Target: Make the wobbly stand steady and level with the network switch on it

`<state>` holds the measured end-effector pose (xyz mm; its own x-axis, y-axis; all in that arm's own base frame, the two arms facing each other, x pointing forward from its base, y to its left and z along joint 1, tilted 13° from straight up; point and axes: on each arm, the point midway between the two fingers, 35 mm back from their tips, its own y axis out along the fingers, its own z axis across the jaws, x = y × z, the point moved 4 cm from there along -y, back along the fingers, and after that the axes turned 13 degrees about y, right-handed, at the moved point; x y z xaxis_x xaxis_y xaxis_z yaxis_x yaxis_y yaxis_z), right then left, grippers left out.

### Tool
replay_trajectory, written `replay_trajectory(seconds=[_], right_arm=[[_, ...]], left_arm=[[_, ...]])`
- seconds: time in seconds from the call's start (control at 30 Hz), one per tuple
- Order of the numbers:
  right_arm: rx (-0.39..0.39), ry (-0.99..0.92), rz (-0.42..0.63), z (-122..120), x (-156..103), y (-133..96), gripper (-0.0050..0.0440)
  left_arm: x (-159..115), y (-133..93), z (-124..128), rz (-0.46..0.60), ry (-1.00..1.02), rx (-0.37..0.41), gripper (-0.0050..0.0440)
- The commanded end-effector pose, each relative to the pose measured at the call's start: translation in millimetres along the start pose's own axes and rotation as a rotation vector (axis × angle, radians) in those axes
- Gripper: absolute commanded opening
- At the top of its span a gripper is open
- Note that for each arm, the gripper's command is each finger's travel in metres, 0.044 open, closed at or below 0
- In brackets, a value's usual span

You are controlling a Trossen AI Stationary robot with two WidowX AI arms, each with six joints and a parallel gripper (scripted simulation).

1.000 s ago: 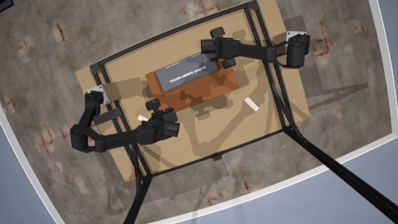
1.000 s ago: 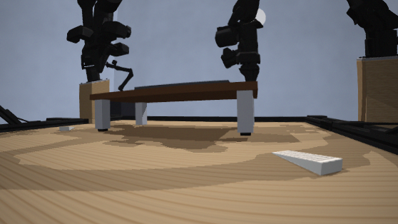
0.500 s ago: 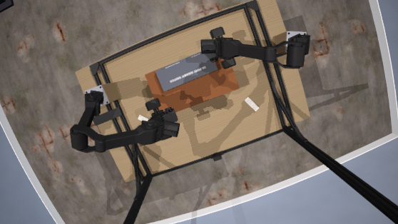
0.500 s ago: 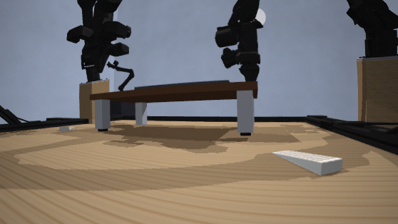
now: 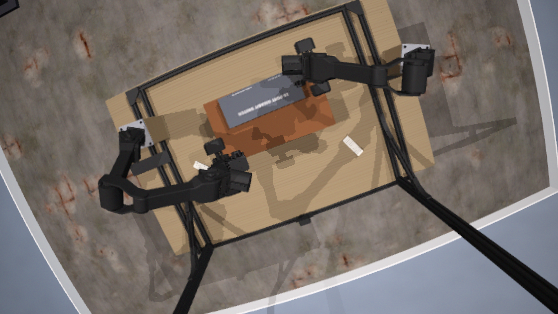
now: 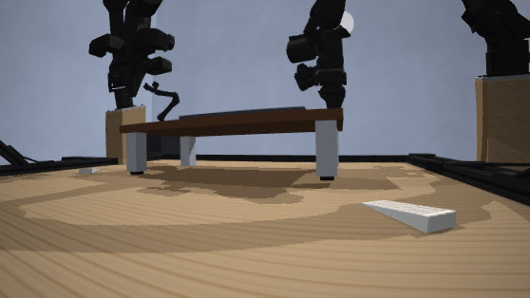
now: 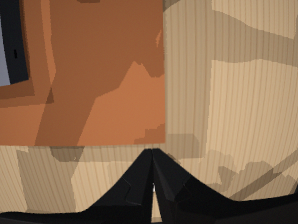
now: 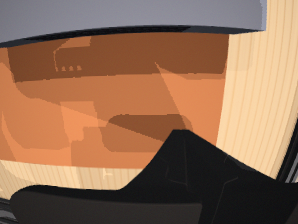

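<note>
From the top, the grey network switch (image 5: 262,101) (image 6: 242,113) (image 7: 4,55) (image 8: 130,17) lay on the orange-brown stand (image 5: 280,137) (image 6: 233,124) (image 7: 115,65) (image 8: 200,100). One white wedge (image 5: 353,145) (image 6: 418,214) lay apart from the stand; another wedge (image 5: 200,165) (image 6: 87,171) was partly covered by the left arm.

In the exterior view, the stand's top sloped upward to the right, its legs on or close above the counter (image 6: 190,266); exact foot contact could not be told. Both wedges sat clear of the visible legs.

In the left wrist view, the left claw (image 5: 236,159) (image 6: 124,101) (image 7: 151,155) was fully closed, empty, its tips by a corner of the stand.

In the right wrist view, the right claw (image 5: 301,81) (image 6: 334,101) (image 8: 179,137) was likewise fully closed on nothing, tips over the stand's top near its edge. Whether they touched, I cannot tell.

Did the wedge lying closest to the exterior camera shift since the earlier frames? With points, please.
No; the wedge (image 5: 353,146) (image 6: 412,214) keeps its place relative to the stand (image 5: 320,117) (image 6: 228,124).
</note>
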<state>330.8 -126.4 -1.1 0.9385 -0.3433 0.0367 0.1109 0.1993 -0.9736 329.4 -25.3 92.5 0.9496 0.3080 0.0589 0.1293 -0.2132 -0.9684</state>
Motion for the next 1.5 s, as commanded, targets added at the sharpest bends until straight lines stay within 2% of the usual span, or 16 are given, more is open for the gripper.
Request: replay_trajectory(seconds=[0.0, 0.4, 0.43, 0.97, 1.13, 1.33, 1.47], right_arm=[[0.006, 0.003, 0.013, 0.6, -2.5, 10.0, 0.0000], [0.006, 0.003, 0.013, 0.6, -2.5, 10.0, 0.0000], [0.000, 0.000, 0.000, 0.4, -2.1, -60.1, 0.0000], [0.000, 0.000, 0.000, 0.4, -2.1, -60.1, 0.0000], [-0.044, -0.024, -0.233, 1.6, 40.7, -95.4, 0.0000], [-0.087, -0.052, -0.517, 7.4, 84.6, -153.7, 0.0000], [-0.087, -0.052, -0.517, 7.4, 84.6, -153.7, 0.0000]], left_arm=[[0.0, 0.0, 0.0, 0.000, 0.000, 0.000, 0.0000], [0.0, 0.0, 0.0, 0.000, 0.000, 0.000, 0.0000], [0.0, 0.0, 0.0, 0.000, 0.000, 0.000, 0.0000], [0.0, 0.0, 0.0, 0.000, 0.000, 0.000, 0.0000], [0.0, 0.0, 0.0, 0.000, 0.000, 0.000, 0.0000], [0.0, 0.0, 0.0, 0.000, 0.000, 0.000, 0.0000], [0.0, 0.0, 0.0, 0.000, 0.000, 0.000, 0.0000]])
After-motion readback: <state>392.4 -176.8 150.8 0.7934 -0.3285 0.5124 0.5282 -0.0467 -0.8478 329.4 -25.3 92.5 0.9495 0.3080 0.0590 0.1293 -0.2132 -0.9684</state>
